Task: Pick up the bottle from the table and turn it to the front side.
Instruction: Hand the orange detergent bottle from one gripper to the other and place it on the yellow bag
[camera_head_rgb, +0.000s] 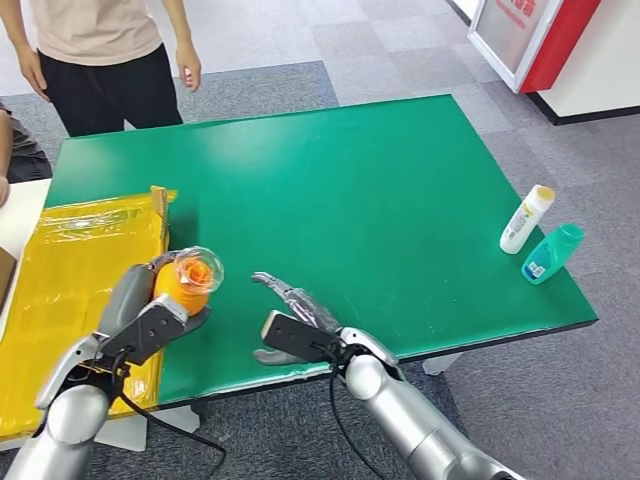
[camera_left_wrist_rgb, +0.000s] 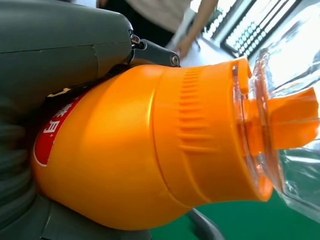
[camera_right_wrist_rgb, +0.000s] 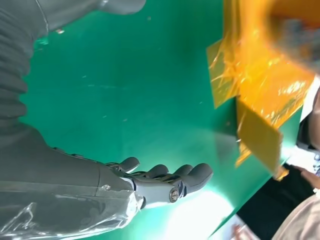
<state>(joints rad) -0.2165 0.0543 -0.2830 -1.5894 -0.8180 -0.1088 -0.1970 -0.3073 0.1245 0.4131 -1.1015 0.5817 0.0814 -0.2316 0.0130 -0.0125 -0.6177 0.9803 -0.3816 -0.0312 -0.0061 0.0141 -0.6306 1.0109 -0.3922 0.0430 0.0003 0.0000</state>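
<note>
My left hand (camera_head_rgb: 147, 320) holds the orange plastic bottle with a clear domed cap (camera_head_rgb: 190, 284) off the green worktop (camera_head_rgb: 362, 200), near its front edge and just beside the yellow plastic-wrapped flat package (camera_head_rgb: 68, 270). The bottle lies tilted in my grasp, cap end pointing to my right and up. From my left wrist I see the thick thumb (camera_left_wrist_rgb: 64, 45) pressed along the body (camera_left_wrist_rgb: 124, 150), close by a red label patch (camera_left_wrist_rgb: 49, 137).

My right hand (camera_head_rgb: 298, 325) hovers low over the worktop with its fingers (camera_right_wrist_rgb: 177, 175) stretched out and apart, holding nothing.

I judge the bottle stiff and smooth, so it could slip as I rotate it; the glossy shoulder gives little purchase. The ribbed collar below the cap looks like a better place for the free hand to steady it. The clear cap seems thin and brittle, so I would keep off it. How full the bottle is I cannot tell.

A white bottle (camera_head_rgb: 526, 219) and a teal bottle (camera_head_rgb: 553, 252) lie close together at the far right edge. A person (camera_head_rgb: 106, 50) stands behind the worktop.
</note>
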